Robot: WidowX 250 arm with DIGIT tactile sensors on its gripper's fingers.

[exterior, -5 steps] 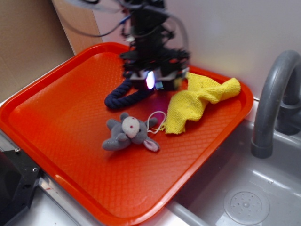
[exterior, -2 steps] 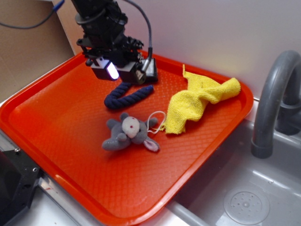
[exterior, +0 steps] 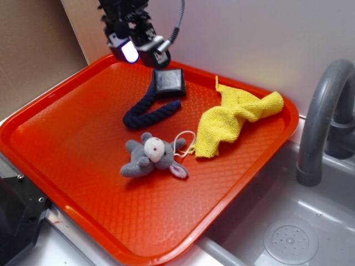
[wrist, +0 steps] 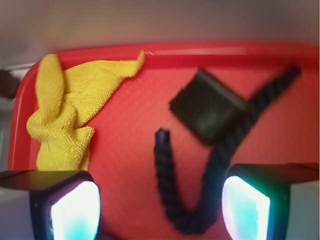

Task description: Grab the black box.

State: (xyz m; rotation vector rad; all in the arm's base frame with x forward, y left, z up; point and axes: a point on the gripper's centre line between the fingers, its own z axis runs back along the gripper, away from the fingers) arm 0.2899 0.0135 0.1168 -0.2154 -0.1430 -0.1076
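Claw (exterior: 138,51) raised, parted and holding nothing, over the tray's far edge.

The wrist view shows both lit fingertips (wrist: 75,210) spread wide; only the exterior view takes in the grey plush mouse (exterior: 151,156). The black box (exterior: 169,81) lies on the orange tray (exterior: 66,138) just below the claw, touching the navy rope (exterior: 151,111), near the yellow cloth (exterior: 236,119). A second ago the claw hung low, hiding the box.

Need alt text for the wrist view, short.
A black box lies on a red tray, resting against a navy rope bent in a V. A crumpled yellow cloth sits to the left; the open hand's two lit fingertips frame the bottom corners.
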